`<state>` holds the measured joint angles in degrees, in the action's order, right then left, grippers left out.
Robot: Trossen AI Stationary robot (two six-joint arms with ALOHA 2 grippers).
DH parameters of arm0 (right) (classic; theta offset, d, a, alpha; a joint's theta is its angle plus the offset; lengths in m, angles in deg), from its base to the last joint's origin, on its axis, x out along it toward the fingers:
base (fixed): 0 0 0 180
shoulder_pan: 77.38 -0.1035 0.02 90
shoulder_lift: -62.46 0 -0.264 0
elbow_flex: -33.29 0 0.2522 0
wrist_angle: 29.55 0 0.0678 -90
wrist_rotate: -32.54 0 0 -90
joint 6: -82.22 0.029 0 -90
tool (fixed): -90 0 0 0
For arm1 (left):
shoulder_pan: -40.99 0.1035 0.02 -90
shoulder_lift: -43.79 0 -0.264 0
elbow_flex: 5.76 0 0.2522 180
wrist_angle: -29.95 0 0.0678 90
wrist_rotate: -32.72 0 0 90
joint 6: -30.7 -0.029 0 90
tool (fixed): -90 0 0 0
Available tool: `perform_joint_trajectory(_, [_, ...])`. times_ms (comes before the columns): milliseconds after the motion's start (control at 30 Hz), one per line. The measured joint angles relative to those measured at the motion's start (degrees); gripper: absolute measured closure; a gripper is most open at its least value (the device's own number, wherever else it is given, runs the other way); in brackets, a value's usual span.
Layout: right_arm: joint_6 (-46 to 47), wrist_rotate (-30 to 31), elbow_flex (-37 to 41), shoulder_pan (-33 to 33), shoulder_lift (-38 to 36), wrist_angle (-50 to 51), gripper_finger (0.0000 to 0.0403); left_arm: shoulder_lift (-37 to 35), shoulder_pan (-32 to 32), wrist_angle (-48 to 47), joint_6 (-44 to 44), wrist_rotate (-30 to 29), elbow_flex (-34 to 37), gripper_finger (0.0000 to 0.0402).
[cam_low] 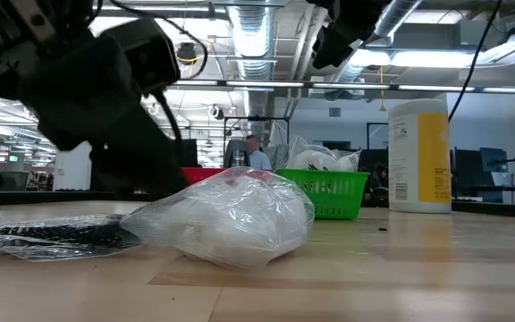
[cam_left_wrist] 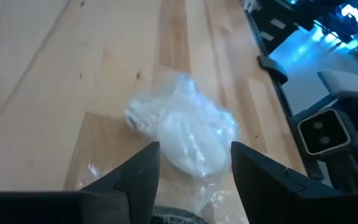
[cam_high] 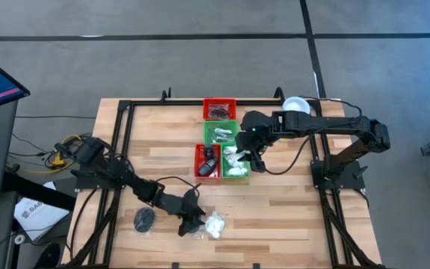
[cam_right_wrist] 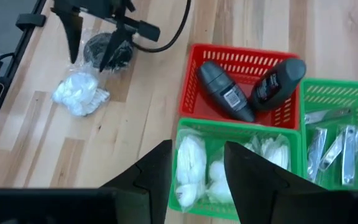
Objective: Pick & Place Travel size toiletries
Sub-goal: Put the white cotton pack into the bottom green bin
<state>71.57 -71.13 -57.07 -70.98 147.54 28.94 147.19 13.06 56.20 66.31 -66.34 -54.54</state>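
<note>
Four small trays sit grouped near the middle of the table (cam_high: 290,224). The far red tray (cam_high: 219,110) holds something dark I can't make out. Next to it a green tray (cam_right_wrist: 347,99) carries thin metal pieces. The nearer red tray (cam_right_wrist: 229,62) holds two dark bottles (cam_right_wrist: 225,90) lying side by side, their caps pointing different ways. The nearer green tray (cam_right_wrist: 191,134) is packed with white puffy lumps in clear bags. A tall yellow canister (cam_low: 417,154) with a white lid stands upright at the far right of the table.

Near the front edge lies a clear packet of white puffs (cam_high: 213,223), a rounded lump with no clear long axis, slumped flat on the wood. Just to its left sits a packet with a dark disc (cam_high: 144,219), also lying flat.

The left gripper (cam_left_wrist: 194,171) is stretched low across the front of the table, pointing down at the white packet with its fingers parted on either side of it, not pinching it. The right gripper (cam_right_wrist: 197,174) reaches in from the right and hovers above the nearer green tray, fingers apart, holding nothing.
</note>
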Motion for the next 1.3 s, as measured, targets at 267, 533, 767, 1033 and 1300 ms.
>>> perform_joint_trajectory(267, [0.18,0.02,0.0,-0.75,0.0,1.56,0.0266,3.89,-0.01,0.19,3.82,0.07,-1.92,0.022])
perform_joint_trajectory(533, [0.16,0.02,0.0,-0.79,0.0,1.57,0.027,5.4,-0.25,-0.53,3.84,0.52,-2.74,0.0222])
perform_joint_trajectory(767, [0.12,0.02,0.0,-0.81,0.0,1.56,0.0269,5.5,-0.02,-1.75,3.71,-0.15,-2.72,0.0293])
perform_joint_trajectory(1033, [-0.45,0.02,0.0,-0.74,0.0,1.56,0.0274,5.5,0.21,-1.79,2.03,-1.27,-2.72,0.0397])
perform_joint_trajectory(1300, [-0.45,0.02,0.0,-0.74,0.0,1.56,0.0274,5.5,0.14,-1.61,0.59,-2.21,-3.24,0.0401])
